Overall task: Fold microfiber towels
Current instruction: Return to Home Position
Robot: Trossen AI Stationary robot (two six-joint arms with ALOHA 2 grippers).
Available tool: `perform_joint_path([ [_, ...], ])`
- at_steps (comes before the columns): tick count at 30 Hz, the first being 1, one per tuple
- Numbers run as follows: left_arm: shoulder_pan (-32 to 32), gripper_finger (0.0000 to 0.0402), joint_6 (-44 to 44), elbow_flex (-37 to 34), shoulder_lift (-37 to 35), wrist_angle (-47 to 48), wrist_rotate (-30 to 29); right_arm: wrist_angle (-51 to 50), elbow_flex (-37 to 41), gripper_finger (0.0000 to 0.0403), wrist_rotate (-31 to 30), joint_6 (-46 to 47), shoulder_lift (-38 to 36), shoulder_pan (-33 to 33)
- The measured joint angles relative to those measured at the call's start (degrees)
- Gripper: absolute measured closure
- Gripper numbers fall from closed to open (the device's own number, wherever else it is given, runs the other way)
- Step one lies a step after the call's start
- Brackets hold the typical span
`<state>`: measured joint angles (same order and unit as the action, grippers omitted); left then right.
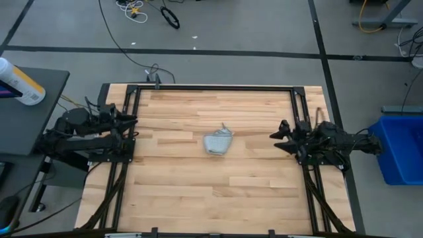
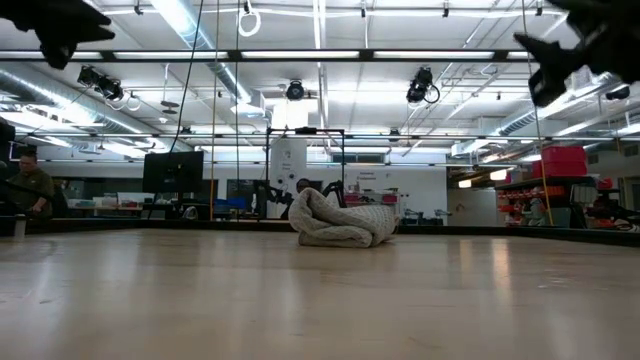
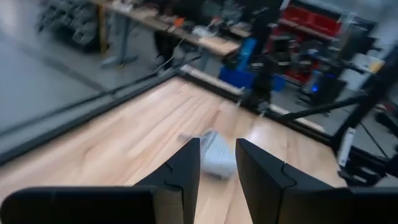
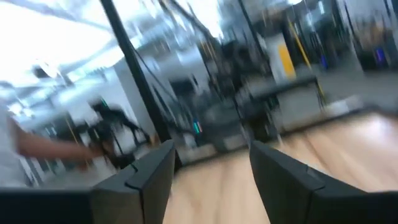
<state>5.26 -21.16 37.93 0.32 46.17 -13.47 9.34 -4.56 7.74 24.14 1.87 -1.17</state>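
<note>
The pale grey-blue microfiber towel [image 1: 219, 141] lies crumpled in a small heap near the middle of the wooden table; it also shows in the low view [image 2: 341, 224] and in the left wrist view [image 3: 216, 155]. My left gripper [image 1: 134, 126] is open and empty at the table's left edge, well clear of the towel. My right gripper [image 1: 275, 140] is open and empty at the table's right edge, raised above the table.
Black metal frame rails [image 1: 218, 87] border the wooden table top. A spray bottle [image 1: 20, 82] lies on a dark side table at the left. A blue bin [image 1: 400, 149] stands off the right side. Bare wood surrounds the towel.
</note>
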Motion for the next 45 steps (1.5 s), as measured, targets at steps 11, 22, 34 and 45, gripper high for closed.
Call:
perform_joint_path([
  [11, 0.0, 0.0292, 5.3, 0.0, 0.0, -5.7, 15.0, 36.1, 0.0, 0.0180, 0.0, -0.1, 0.0, 0.0],
  [22, 0.0, 0.0292, -5.9, 0.1, 0.0, 6.6, 20.9, 61.0, 0.0, 0.0212, 0.0, -0.1, 0.0, 0.0],
  [34, 0.2, 0.0292, 1.4, -0.6, 0.0, 2.4, 11.3, 61.9, 0.0, 0.0242, 0.0, -0.1, 0.0, 0.0],
  [45, -2.7, 0.0292, 7.8, -28.6, -0.1, -51.1, 9.3, 61.9, 0.0, 0.0284, 0.0, -0.1, 0.0, 0.0],
])
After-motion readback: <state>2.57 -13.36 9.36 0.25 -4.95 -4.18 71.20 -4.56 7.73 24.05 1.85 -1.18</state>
